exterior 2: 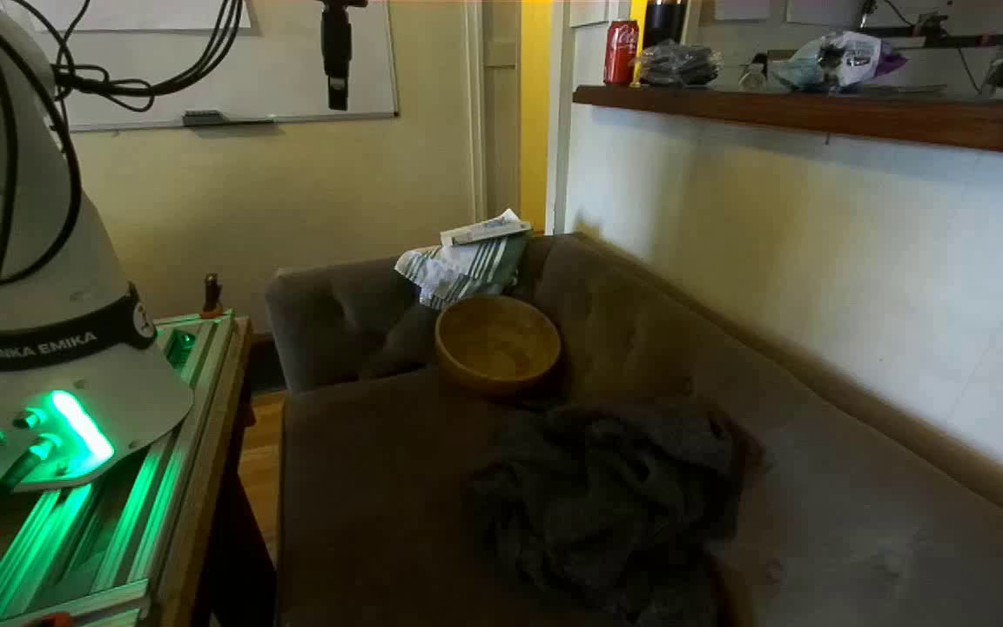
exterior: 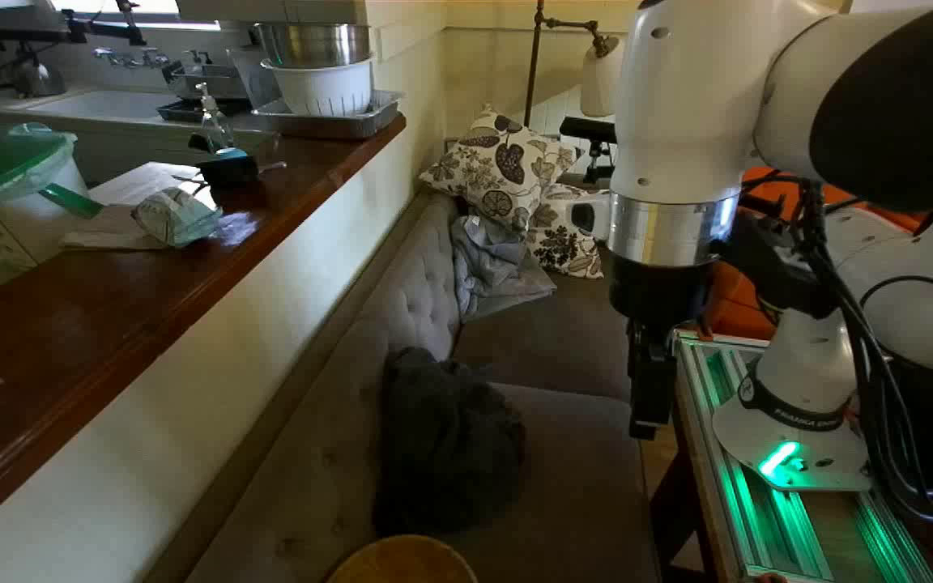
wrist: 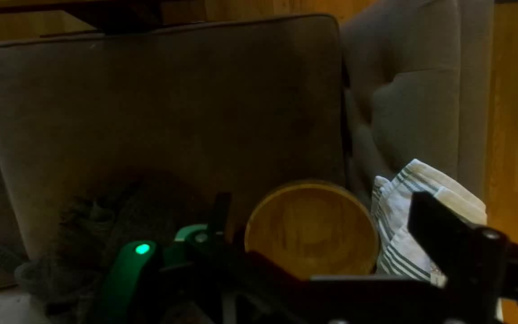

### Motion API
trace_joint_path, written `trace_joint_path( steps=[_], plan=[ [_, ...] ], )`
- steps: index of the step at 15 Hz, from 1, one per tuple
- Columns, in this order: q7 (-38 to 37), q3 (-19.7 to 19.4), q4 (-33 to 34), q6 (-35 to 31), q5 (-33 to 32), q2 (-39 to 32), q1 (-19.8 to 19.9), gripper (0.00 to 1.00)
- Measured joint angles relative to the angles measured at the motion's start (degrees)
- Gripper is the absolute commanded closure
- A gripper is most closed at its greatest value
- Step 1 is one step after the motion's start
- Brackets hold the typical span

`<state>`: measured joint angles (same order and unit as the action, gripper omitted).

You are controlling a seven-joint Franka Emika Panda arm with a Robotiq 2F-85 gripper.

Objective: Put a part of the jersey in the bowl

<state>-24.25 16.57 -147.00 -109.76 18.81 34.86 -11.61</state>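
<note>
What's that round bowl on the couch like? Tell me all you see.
The bowl is round and yellowish-brown, with a plain rim and curved sides; it looks wooden, with darker streaks inside. It sits open side up on the couch seat, near the armrest, between the dark crumpled jersey and the striped cloth. Nothing shows inside it. Whether the jersey or the cloth touches it, I can't tell.

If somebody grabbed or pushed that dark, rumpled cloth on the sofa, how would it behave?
The dark cloth would likely droop when lifted, given its loose folds. Pushed, it would probably bunch up rather than roll, since it lies slumped on the seat cushion.
</note>
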Motion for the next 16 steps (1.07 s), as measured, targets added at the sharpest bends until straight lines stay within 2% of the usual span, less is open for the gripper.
trace_joint_path(
  steps=[7, 9, 13, 16],
  plan=[
    [0.00, 0.01, 0.01, -0.35, -0.05, 0.00, 0.04, 0.00],
    [0.65, 0.07, 0.32, -4.43, -0.32, -0.84, 0.21, 0.00],
    [7.54, 0.17, 4.49, -17.21, -2.98, -9.77, 0.28, 0.00],
    [10.88, -0.15, 10.42, -19.46, -9.18, -19.91, 1.04, 0.00]
  ],
)
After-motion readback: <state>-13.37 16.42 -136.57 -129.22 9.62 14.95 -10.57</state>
